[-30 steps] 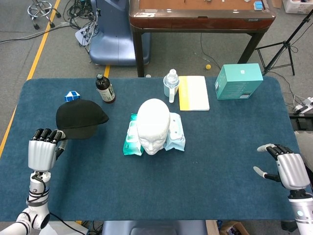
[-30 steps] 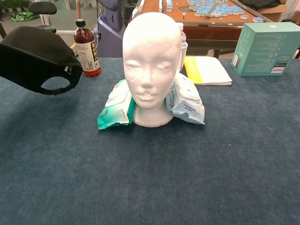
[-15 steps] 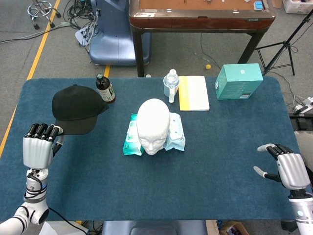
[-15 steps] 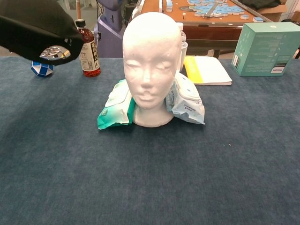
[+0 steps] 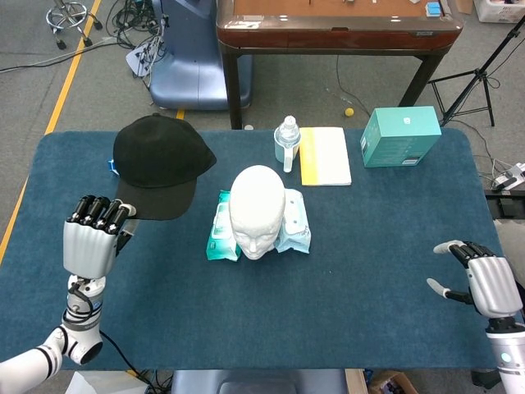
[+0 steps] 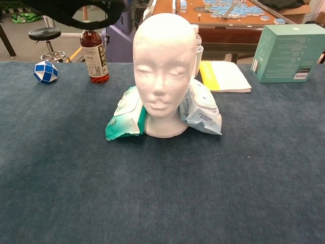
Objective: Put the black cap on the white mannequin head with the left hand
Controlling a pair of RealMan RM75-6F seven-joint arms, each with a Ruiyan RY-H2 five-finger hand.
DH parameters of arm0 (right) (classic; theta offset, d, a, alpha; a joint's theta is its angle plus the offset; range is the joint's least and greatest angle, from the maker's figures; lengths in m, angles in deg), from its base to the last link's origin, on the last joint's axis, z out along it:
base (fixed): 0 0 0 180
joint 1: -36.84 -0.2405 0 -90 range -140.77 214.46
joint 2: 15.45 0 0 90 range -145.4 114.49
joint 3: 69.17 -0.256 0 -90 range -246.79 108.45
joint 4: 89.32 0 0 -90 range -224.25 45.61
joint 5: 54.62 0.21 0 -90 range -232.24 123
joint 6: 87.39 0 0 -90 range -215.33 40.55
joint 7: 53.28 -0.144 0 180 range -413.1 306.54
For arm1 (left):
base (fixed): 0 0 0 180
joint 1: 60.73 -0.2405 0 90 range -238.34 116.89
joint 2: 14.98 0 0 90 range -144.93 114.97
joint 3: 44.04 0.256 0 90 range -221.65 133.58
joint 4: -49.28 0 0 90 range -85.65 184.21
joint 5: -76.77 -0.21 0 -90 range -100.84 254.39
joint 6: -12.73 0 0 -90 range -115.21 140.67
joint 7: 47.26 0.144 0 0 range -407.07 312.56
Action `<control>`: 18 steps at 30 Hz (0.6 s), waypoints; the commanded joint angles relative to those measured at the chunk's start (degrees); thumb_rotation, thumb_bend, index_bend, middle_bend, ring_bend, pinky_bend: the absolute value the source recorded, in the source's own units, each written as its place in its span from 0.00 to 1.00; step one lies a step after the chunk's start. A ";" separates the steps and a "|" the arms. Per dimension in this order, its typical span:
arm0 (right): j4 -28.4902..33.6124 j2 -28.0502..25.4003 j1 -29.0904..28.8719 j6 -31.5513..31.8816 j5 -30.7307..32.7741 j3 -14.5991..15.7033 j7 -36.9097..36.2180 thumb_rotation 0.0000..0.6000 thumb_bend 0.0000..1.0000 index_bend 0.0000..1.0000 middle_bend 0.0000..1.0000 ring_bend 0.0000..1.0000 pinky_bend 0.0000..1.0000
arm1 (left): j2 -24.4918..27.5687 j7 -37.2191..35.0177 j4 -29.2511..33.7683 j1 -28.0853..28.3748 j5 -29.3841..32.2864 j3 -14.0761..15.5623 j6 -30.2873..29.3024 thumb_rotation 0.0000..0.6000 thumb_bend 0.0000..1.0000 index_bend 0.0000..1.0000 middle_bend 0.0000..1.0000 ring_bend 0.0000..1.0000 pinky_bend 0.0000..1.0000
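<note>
Above blue felt table (image 5: 328, 312), my left hand (image 5: 92, 245) grips the black cap (image 5: 160, 164) by its brim; crown points away, beside mannequin head (image 5: 257, 209).

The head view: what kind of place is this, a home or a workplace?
Probably a robot lab or workshop, not a home. Loose cables lie on the grey floor, yellow tape marks it, and a tripod stand is set up beside the blue table.

one black cap (image 5: 160, 162); one mannequin head (image 5: 257, 210); two wipe packs (image 6: 126, 114); two bottles (image 6: 93, 53); one teal box (image 5: 400, 136); one notepad (image 5: 324, 155); one cube (image 6: 45, 72)
</note>
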 commanded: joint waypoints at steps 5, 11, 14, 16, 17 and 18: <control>-0.03 -0.08 0.13 0.28 -0.04 -0.04 -0.31 1.00 0.10 0.40 0.43 0.36 0.43 | -1.36 3.80 4.02 3.41 -1.57 -1.54 2.79 1.00 0.31 0.89 0.74 0.58 0.54; -0.08 -0.15 0.09 0.19 -0.03 -0.05 -0.46 1.00 0.10 0.40 0.43 0.36 0.43 | -3.86 5.89 5.57 5.41 -1.72 -2.10 4.78 1.00 0.31 0.89 0.75 0.58 0.54; -0.07 -0.20 0.11 0.20 0.01 -0.08 -0.61 1.00 0.10 0.40 0.43 0.36 0.43 | -5.57 6.26 5.66 6.37 -1.64 -2.31 5.56 1.00 0.31 0.89 0.75 0.58 0.54; -0.09 -0.25 0.16 0.29 0.01 -0.09 -0.79 1.00 0.10 0.40 0.43 0.36 0.43 | -6.77 6.45 5.67 7.03 -1.86 -2.28 5.96 1.00 0.31 0.89 0.75 0.58 0.54; -0.11 -0.28 0.17 0.33 0.01 -0.11 -0.87 1.00 0.10 0.40 0.43 0.36 0.43 | -7.27 6.59 5.66 7.29 -1.99 -2.20 6.14 1.00 0.31 0.89 0.75 0.58 0.54; -0.13 -0.30 0.19 0.38 0.01 -0.12 -0.96 1.00 0.10 0.40 0.43 0.36 0.43 | -7.75 6.72 5.64 7.52 -2.15 -2.11 6.29 1.00 0.31 0.89 0.75 0.58 0.54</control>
